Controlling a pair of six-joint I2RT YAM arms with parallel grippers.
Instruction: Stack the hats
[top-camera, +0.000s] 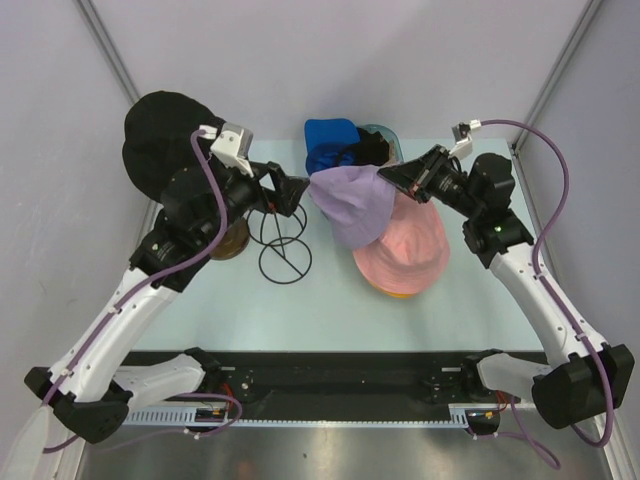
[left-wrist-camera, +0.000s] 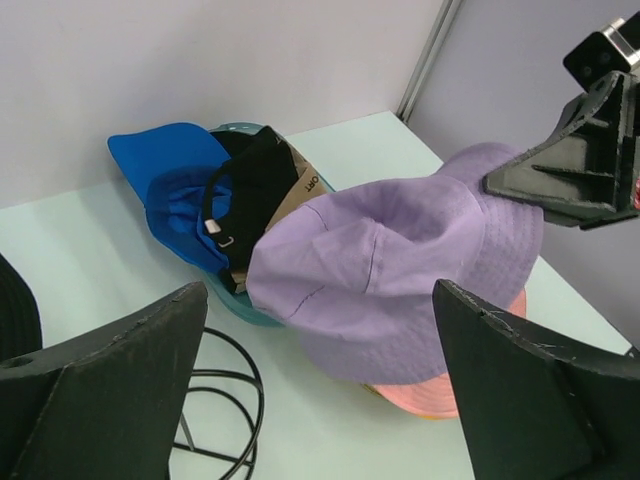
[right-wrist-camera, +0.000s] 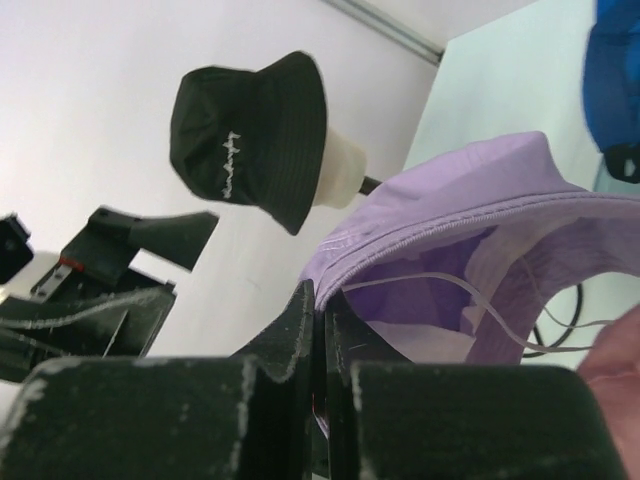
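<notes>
My left pincer (top-camera: 296, 190) stands spread and empty; the black bucket hat (top-camera: 160, 140) sits behind it, unstacked. My right pincer (top-camera: 398, 175) pinches the brim of the lavender hat (top-camera: 350, 205), partly over the pink hat (top-camera: 410, 250), which lies, I think, on an orange hat (top-camera: 395, 292). The blue cap (top-camera: 330, 135) beyond is stacked with a black one.

Middle: the lavender fabric bucket hat (top-camera: 352, 203) is hanging between the left hand (top-camera: 300, 190) and the right hand (top-camera: 392, 176), over the pink fabric bucket hat's (top-camera: 410, 250) left edge.
Right: the pink fabric bucket hat is lying on an orange fabric hat (top-camera: 392, 291) on the counter (top-camera: 330, 315).
Behind: the blue fabric cap (top-camera: 330, 138) is lying by the back edge.
Far left: the black fabric bucket hat (top-camera: 158, 135) is sitting on the cream mannequin head (right-wrist-camera: 345, 170).
</notes>
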